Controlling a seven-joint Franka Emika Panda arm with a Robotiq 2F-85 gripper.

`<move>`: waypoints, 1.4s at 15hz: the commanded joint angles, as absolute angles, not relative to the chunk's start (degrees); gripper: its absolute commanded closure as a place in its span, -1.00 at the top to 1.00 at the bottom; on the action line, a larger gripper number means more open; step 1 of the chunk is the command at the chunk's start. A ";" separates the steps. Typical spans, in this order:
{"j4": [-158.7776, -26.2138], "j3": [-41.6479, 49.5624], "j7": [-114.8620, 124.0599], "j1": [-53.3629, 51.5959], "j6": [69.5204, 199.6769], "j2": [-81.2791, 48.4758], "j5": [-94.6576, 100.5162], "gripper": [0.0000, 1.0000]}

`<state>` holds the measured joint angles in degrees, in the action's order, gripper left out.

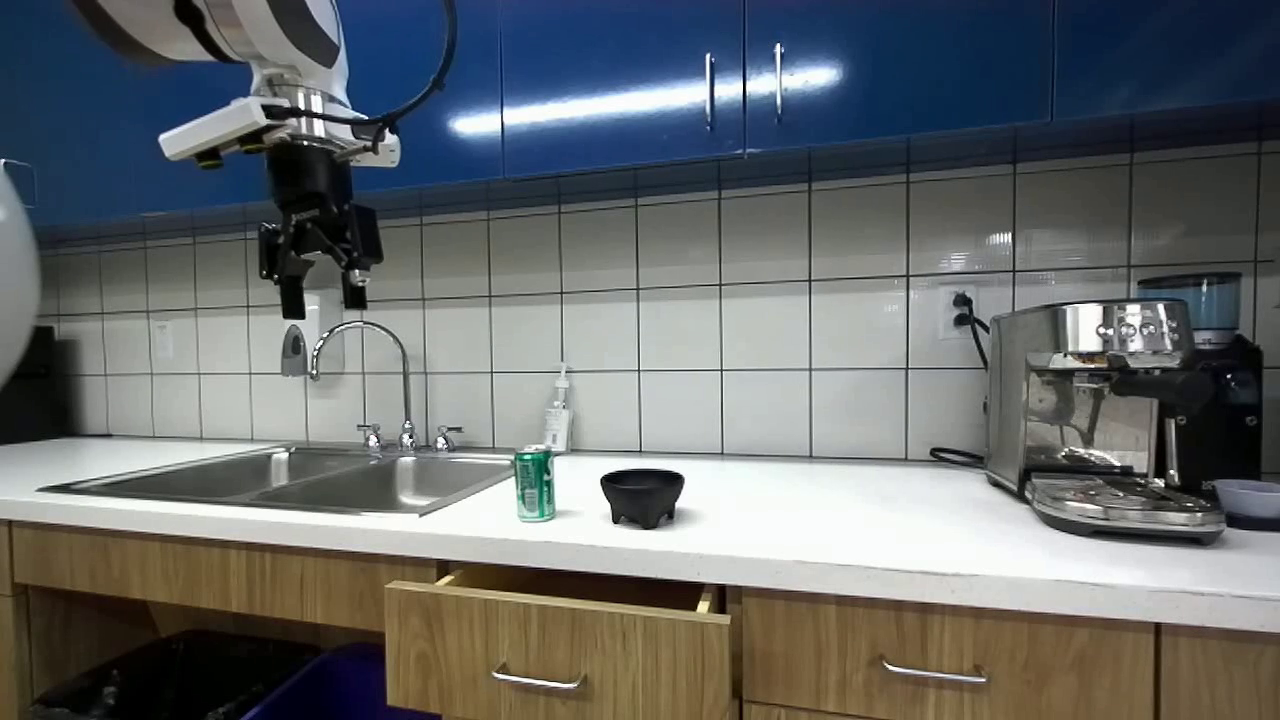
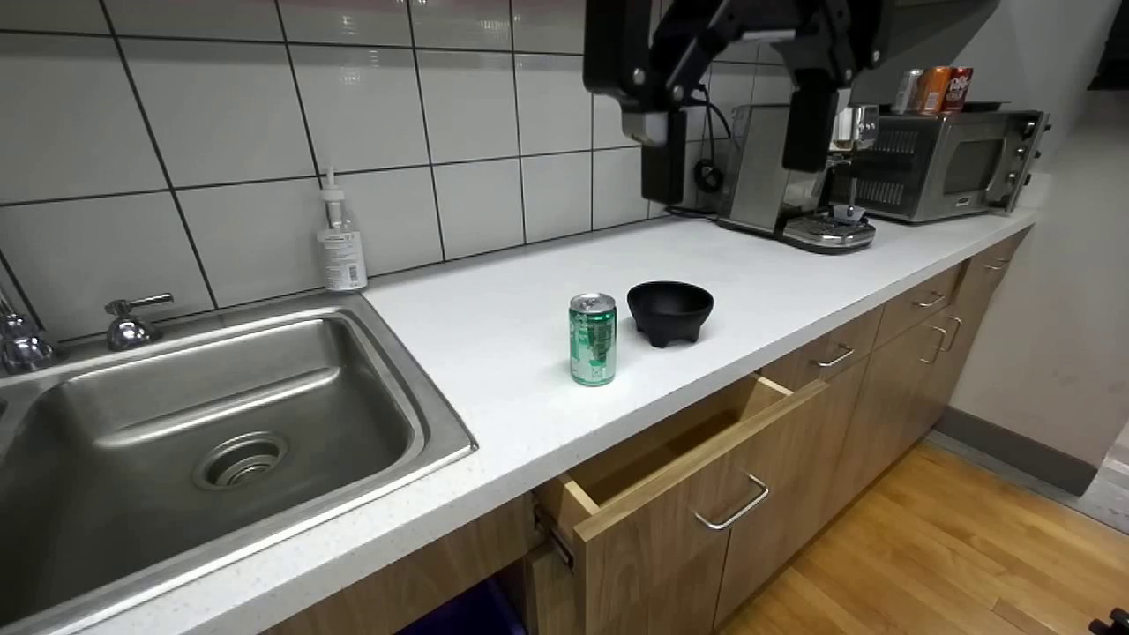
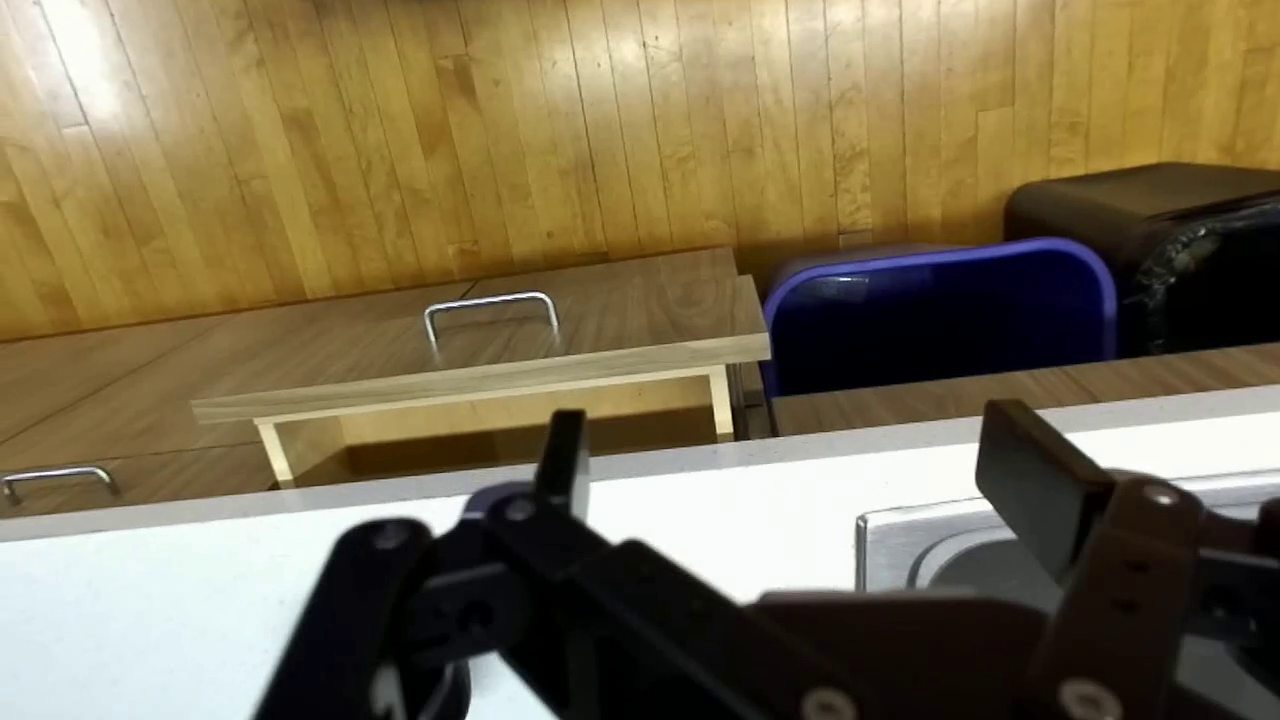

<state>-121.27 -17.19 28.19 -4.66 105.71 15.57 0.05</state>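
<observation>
My gripper (image 1: 323,298) is open and empty, high above the counter and sink area, with its fingers pointing down. It also shows in an exterior view (image 2: 736,163) and in the wrist view (image 3: 795,450), with nothing between the fingers. A green and silver can (image 1: 534,485) stands upright on the white counter, also seen in an exterior view (image 2: 593,339). A black footed bowl (image 1: 642,495) stands beside it, apart from it; it shows there too (image 2: 670,309). Below them a wooden drawer (image 1: 560,650) is pulled partly open. Its visible inside is bare in the wrist view (image 3: 620,310).
A steel sink (image 2: 432,414) with a faucet (image 1: 405,380) is set into the counter. A soap bottle (image 1: 558,415) stands by the tiled wall. An espresso machine (image 1: 1090,400) and a toaster oven (image 2: 935,168) stand farther along. Blue (image 3: 940,255) and black (image 3: 1150,200) bins are below.
</observation>
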 commanded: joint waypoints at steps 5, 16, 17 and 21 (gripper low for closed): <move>-123.72 -14.65 27.82 -4.83 110.80 13.70 4.49 1.00; -125.89 -9.87 26.10 -4.43 120.38 7.48 6.21 1.00; -125.85 -9.63 25.74 -4.43 120.31 7.06 6.70 1.00; -125.72 -8.90 24.98 -4.90 119.31 6.27 4.18 1.00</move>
